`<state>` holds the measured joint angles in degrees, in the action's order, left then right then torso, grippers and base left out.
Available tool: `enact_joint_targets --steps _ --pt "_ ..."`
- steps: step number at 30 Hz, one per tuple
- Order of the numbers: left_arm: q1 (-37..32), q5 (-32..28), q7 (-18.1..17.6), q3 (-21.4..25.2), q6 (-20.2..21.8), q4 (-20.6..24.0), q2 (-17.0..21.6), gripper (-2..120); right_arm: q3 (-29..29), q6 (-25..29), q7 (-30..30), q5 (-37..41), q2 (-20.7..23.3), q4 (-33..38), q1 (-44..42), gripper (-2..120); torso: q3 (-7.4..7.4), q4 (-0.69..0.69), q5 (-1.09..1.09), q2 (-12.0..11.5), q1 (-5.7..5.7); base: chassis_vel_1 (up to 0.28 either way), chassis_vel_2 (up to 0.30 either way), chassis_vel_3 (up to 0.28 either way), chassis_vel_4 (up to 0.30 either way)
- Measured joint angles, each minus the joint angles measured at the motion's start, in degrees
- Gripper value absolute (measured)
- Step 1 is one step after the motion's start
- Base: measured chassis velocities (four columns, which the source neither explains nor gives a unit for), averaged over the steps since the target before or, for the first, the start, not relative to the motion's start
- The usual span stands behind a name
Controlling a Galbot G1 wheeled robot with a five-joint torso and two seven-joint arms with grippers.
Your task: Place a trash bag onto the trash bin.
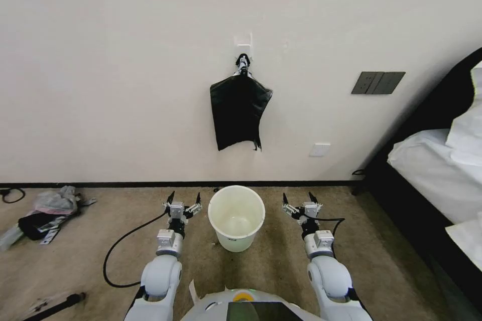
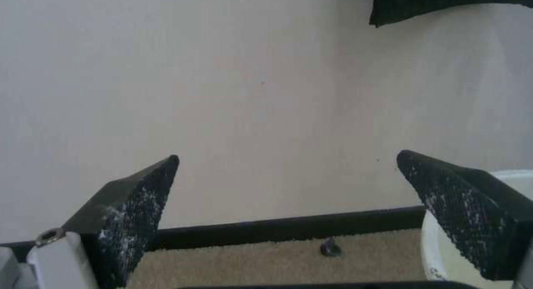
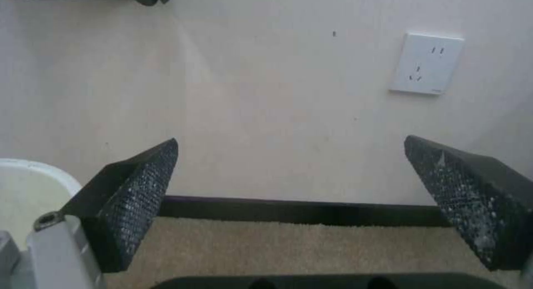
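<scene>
- Nothing is in hand yet: the left gripper (image 1: pixel 184 198) and the right gripper (image 1: pixel 299 199) both hover low over the carpet (image 1: pixel 281 261), fingers spread wide and empty, one on each side of the trash bin (image 1: pixel 236 218).
- The trash bin stands upright on the carpet just before the wall's dark skirting, its mouth facing up, unlined and bare inside; it sits between the two grippers, close to each but touched by neither.
- The black bags (image 1: pixel 239 110) hang on the wall from a hook (image 1: pixel 243 62) straight above the bin, pinched to a point at the top and fanning out below. Their long axis runs vertical, the loose bottom edge pointing down at the bin.
- I judge this the opening step, fetching a bag. The next move calls for an arm to rise well up the wall and pinch the lower hem so one thin sheet comes away.
</scene>
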<state>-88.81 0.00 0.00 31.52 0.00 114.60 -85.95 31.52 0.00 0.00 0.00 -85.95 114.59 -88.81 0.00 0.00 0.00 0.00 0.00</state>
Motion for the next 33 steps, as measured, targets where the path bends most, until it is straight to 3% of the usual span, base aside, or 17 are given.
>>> enact_joint_targets --steps 33 --pt "0.00 0.00 0.00 0.00 0.00 0.00 0.00 100 0.00 0.00 0.00 0.00 0.00 0.00 0.00 100 0.00 0.00 0.00 0.00 0.00 0.000 0.000 0.000 0.000"
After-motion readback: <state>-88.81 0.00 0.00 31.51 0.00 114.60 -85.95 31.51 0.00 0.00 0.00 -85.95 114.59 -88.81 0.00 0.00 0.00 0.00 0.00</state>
